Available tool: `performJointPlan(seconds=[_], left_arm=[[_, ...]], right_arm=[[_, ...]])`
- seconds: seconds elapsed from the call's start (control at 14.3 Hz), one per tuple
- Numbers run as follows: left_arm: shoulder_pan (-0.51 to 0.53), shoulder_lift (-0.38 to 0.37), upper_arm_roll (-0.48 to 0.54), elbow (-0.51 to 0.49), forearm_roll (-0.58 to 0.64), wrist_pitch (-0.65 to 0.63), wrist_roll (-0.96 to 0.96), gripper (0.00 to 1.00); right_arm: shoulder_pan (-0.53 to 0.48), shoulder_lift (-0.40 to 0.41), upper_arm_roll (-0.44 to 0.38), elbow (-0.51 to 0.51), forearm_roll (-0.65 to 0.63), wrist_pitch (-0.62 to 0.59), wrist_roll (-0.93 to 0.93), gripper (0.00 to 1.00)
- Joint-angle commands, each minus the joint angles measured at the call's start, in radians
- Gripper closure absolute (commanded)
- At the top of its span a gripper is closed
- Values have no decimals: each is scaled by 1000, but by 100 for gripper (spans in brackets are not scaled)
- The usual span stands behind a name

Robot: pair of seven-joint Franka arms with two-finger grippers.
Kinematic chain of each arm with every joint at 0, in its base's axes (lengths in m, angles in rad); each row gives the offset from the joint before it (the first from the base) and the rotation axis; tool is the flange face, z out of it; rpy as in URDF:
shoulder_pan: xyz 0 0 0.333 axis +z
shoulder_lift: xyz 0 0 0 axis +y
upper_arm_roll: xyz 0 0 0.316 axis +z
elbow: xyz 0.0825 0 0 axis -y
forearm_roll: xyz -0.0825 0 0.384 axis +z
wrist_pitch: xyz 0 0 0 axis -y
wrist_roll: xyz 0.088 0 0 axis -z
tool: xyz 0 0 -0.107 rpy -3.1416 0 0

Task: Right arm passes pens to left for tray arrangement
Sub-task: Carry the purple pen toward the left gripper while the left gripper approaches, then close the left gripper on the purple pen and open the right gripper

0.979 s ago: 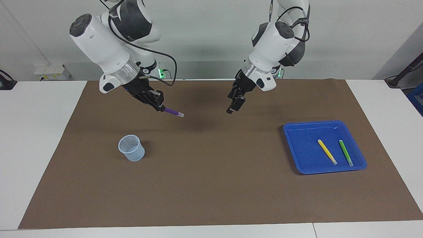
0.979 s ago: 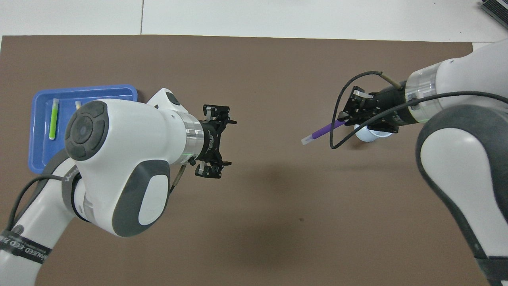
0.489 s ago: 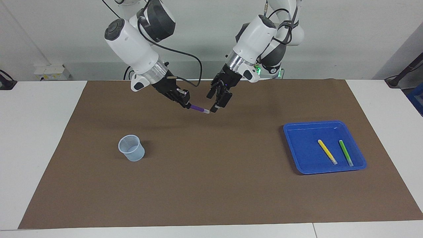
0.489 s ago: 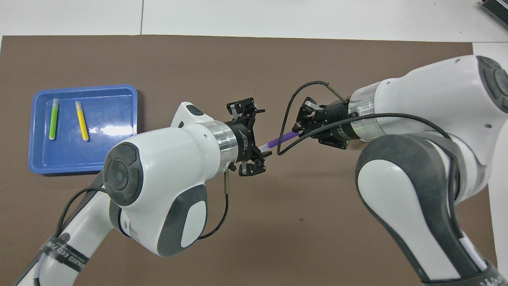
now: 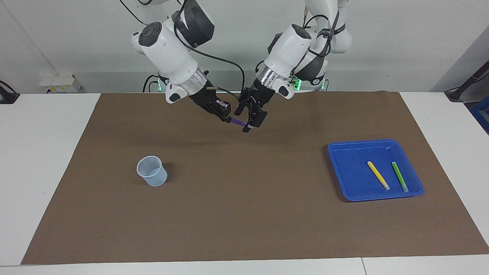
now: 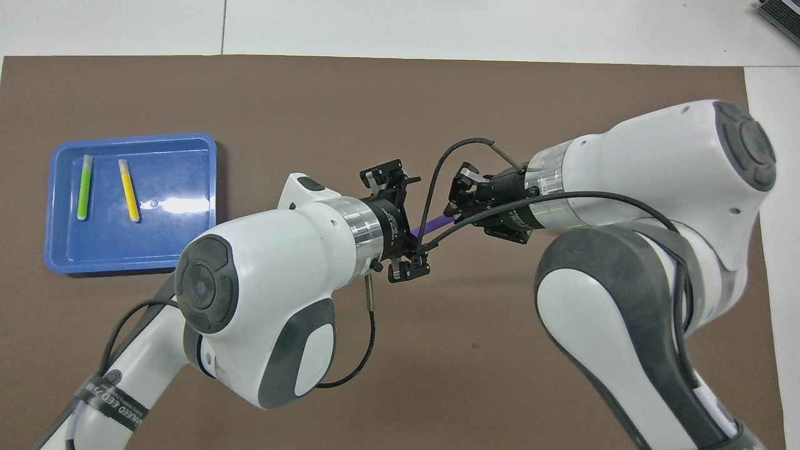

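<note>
My right gripper [image 5: 226, 115] is clamped on the purple pen [image 5: 238, 122], holding it in the air over the brown mat, its free end between the spread fingers of my left gripper [image 5: 250, 121]. The yellow pen [image 5: 378, 175] and the green pen [image 5: 399, 176] lie side by side, apart, in the blue tray [image 5: 345, 175].

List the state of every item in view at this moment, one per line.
Purple pen: in the air over the mat, gripped by the right claw.
Left claw: open around the pen's free end.
Yellow pen: lying in the tray.
Green pen: lying beside it.
Cup: upright, empty.
</note>
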Motion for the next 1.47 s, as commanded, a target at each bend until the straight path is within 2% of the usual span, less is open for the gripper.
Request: performJointPlan(seconds=[0.0,0.14,0.49,0.63,0.77,0.91,1.12,1.19,1.4], left_arm=[[-6,-45,8,-60,-24,11,-11,12],[-12,-45,8,-60,-24,11,-16,20],[-33,-48,8,-69,-24,18,-25,20],[-44,-48,8,-81,-24,23,-23,24],[-41,-48,8,-81,-24,23,-23,35],[-41,-48,8,-81,-24,21,-22,56],[-39,-48,8,-81,-24,21,-20,94],[-39,-48,8,-80,-24,21,-20,100],[-36,-48,8,-76,-24,21,-10,100]], right_arm=[[-3,-30,0,-38,21,20,7,94],[-3,-32,0,-38,21,19,5,94],[-3,-38,0,-55,21,19,1,94],[-3,-43,0,-58,21,17,-2,94],[-3,-44,0,-64,21,19,-5,94],[-3,-49,0,-73,21,20,-7,94],[-4,-50,0,-75,21,20,-7,94],[-4,-50,0,-75,21,20,-7,94],[-4,-50,0,-73,21,20,-7,94]])
